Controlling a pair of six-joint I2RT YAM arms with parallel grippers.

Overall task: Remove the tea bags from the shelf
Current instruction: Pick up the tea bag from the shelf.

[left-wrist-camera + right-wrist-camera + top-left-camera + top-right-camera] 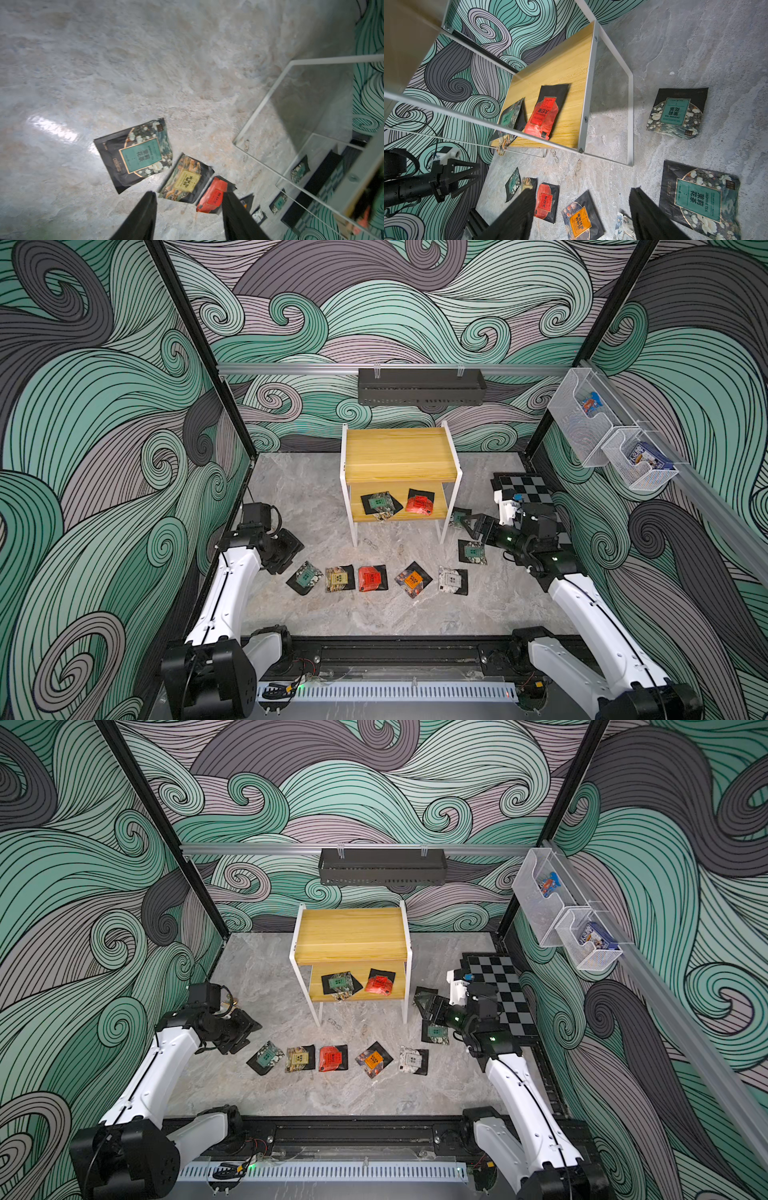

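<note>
The shelf (399, 452) stands at the back middle, its top board bare. Two tea bags lie on its lower board (560, 68): a teal one (379, 504) and a red one (419, 504). Several more tea bags lie on the floor in front, from a teal one (305, 577) at the left to a white one (452, 580). Two teal ones (471, 551) lie right of the shelf. My left gripper (188, 193) hovers open and empty beside the row's left end. My right gripper (582, 190) is open and empty, right of the shelf's lower tier.
A long black tray (419, 386) hangs on the back wall above the shelf. Two clear mesh bins (582, 418) with packets hang on the right wall. A checkerboard (536, 489) lies at the right behind my right arm. The shelf's white legs (261, 108) reach the floor.
</note>
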